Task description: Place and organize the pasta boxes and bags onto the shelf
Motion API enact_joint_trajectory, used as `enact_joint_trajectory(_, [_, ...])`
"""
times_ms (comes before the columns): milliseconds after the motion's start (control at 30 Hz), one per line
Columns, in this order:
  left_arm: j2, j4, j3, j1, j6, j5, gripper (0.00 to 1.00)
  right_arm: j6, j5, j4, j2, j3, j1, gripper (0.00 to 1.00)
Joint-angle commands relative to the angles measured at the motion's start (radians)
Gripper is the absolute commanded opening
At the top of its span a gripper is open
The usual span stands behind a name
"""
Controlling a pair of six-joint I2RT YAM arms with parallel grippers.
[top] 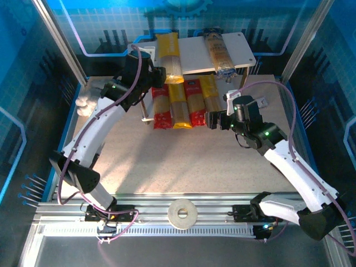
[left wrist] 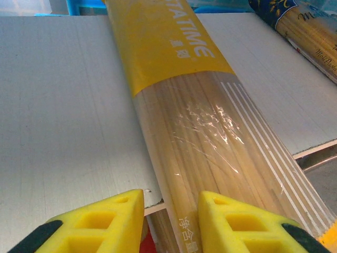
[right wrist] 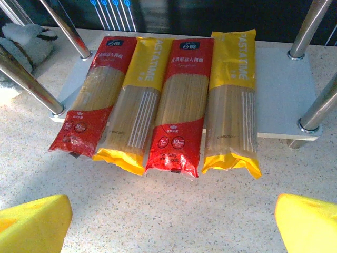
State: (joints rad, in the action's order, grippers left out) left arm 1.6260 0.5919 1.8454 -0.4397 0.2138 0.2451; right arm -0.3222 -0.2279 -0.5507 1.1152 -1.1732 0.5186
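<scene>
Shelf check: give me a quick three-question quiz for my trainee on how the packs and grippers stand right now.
1. True or false: four packs lie side by side on the lower board.
2. On the top board, what lies to the right of the yellow pack? A. a red pack B. a dark blue and clear pack C. a green pack
3. Fill in: the right gripper has its jaws ____.
Key: 1 true; 2 B; 3 open.
</scene>
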Motion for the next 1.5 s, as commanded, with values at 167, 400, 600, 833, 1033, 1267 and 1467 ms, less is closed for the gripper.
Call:
enact_joint_trajectory(167, [-0.134, -0.027, -0.073, -0.001, -0.033, 0.090, 0.49, -0.032, -0.006, 0.012, -0.050, 0.024, -0.036, 1.00])
enact_joint_trajectory(400, [-0.428, -0.050, -0.353, -0.006, 0.010, 0.086, 0.54, -0.068, -0.035, -0.058, -0.100, 0.065, -0.125, 1.00])
enact_joint_trajectory(600, [-0.615, -0.202, -0.804, -0.030, 0.207, 0.063, 0.57, -0.125, -0.068, -0.065, -0.094, 0.149, -0.187, 1.00])
enact_joint_trajectory(833, [-0.600, -0.497, -1.121, -0.031, 0.334, 0.119, 0.62, -0.261, -0.046, 0.219, -0.082, 0.383, -0.260, 1.00])
enact_joint_trajectory(1033, [-0.466, -0.713, -1.146, 0.010, 0.333, 0.191, 0.65, -0.321, -0.081, 0.484, 0.011, 0.448, -0.300, 1.00])
enact_joint_trajectory(1267, [-0.286, -0.843, -1.088, 0.066, 0.343, 0.200, 0.65, -0.368, -0.108, 0.682, 0.220, 0.393, -0.377, 0.99])
enact_joint_trajectory(1467, [-0.209, -0.893, -1.054, 0.103, 0.340, 0.240, 0.65, -0.354, -0.122, 0.804, 0.367, 0.324, -0.417, 0.99])
